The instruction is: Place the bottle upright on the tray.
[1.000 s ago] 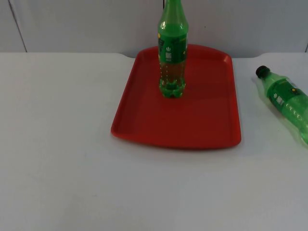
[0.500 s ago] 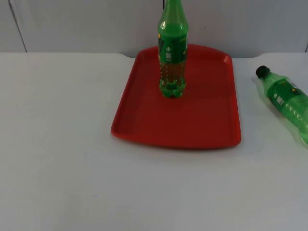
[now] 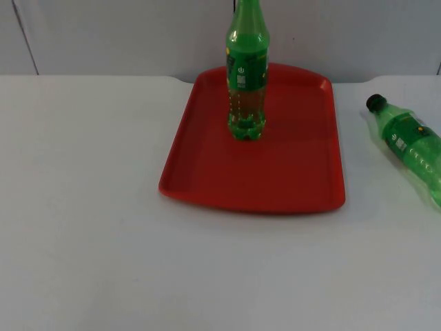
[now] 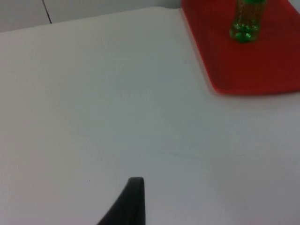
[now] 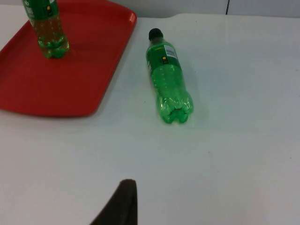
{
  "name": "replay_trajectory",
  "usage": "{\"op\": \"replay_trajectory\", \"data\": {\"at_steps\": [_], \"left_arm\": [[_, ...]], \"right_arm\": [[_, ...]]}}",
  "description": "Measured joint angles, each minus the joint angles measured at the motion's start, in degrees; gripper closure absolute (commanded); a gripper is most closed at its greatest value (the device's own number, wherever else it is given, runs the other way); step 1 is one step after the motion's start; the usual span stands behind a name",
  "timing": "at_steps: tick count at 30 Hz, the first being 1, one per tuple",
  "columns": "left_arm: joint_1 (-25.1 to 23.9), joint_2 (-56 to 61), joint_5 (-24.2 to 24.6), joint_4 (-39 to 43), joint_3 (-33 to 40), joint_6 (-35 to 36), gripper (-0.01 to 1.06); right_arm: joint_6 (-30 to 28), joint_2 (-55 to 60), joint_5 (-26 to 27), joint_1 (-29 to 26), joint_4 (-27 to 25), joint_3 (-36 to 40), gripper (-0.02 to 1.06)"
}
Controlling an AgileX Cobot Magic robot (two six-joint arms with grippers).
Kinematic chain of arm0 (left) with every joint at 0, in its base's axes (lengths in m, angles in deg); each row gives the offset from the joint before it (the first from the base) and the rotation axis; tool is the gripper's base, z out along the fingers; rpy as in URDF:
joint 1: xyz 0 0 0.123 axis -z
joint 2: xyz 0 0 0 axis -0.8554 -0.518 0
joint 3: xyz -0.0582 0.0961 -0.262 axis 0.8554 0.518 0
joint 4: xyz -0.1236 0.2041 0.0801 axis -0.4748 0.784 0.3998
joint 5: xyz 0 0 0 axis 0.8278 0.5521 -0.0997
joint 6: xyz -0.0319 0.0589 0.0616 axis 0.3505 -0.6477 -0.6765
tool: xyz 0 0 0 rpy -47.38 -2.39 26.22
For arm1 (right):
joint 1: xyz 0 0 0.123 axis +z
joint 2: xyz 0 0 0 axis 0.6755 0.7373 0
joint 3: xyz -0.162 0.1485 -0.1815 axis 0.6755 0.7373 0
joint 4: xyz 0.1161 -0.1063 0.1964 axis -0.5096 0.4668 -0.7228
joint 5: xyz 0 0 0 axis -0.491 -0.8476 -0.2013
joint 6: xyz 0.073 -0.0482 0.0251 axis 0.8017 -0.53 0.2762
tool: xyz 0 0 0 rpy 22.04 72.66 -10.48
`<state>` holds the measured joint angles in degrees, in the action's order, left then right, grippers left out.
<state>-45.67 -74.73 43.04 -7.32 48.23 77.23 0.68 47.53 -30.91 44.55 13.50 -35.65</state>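
A red tray (image 3: 289, 179) lies at the middle back of the white table. One green bottle (image 3: 246, 76) stands upright on the tray's far half. A second green bottle (image 3: 411, 146) with a black cap lies on its side on the table right of the tray, cap toward the back. The right wrist view shows this lying bottle (image 5: 168, 84) beside the tray (image 5: 84, 70), with the upright bottle (image 5: 47, 28) beyond. My right gripper (image 5: 123, 204) hangs over the table, well short of the lying bottle. My left gripper (image 4: 133, 201) waits over the table, far from the tray (image 4: 262, 61).
A grey partition wall (image 3: 103, 34) closes off the table's back edge just behind the tray. White table top (image 3: 83, 207) stretches to the left of the tray and in front of it.
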Motion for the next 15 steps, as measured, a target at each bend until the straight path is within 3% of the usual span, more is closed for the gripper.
{"op": "replay_trajectory", "data": {"at_steps": [15], "left_arm": [[0.0, 0.0, 0.0, 0.46, 0.0, 0.0, 0.0]], "right_arm": [[0.0, 0.0, 0.0, 0.0, 0.0, 0.0, -0.01]]}}
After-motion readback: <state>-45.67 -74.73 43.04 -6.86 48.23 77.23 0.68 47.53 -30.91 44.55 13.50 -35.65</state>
